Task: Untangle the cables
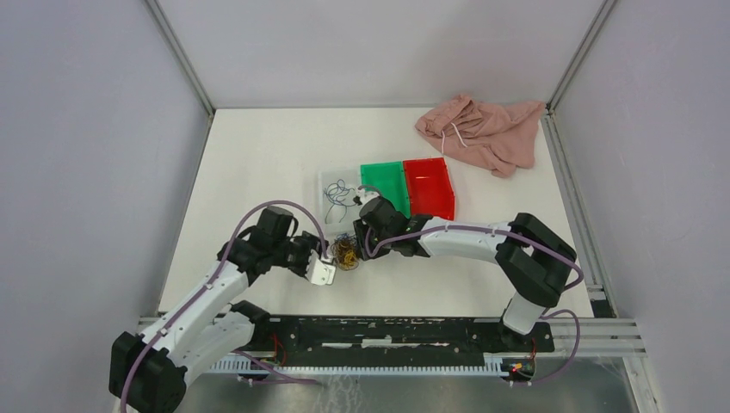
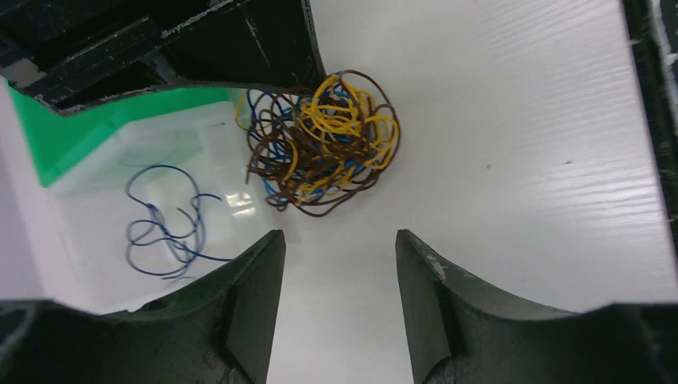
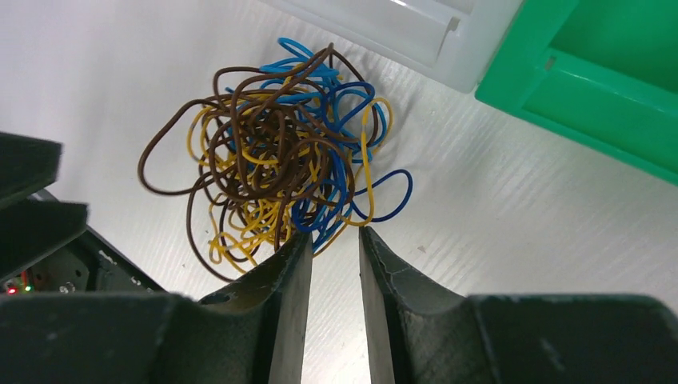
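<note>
The cables are a tangled clump [image 1: 347,253] of blue, yellow and dark brown-red wires lying on the white table between my two grippers. In the left wrist view the clump [image 2: 324,144] lies just ahead of my left gripper [image 2: 336,240], which is wide open and empty. In the right wrist view the clump [image 3: 276,172] lies right at the tips of my right gripper [image 3: 334,236]. Its jaws stand a narrow gap apart, with blue and yellow loops at their mouth. One loose blue wire [image 2: 164,232] lies apart in the clear bin [image 1: 330,178].
A green bin [image 1: 385,185] and a red bin [image 1: 429,187] stand in a row right of the clear bin, just behind the clump. A pink cloth [image 1: 482,131] with a white drawstring lies at the back right. Grey walls enclose the table.
</note>
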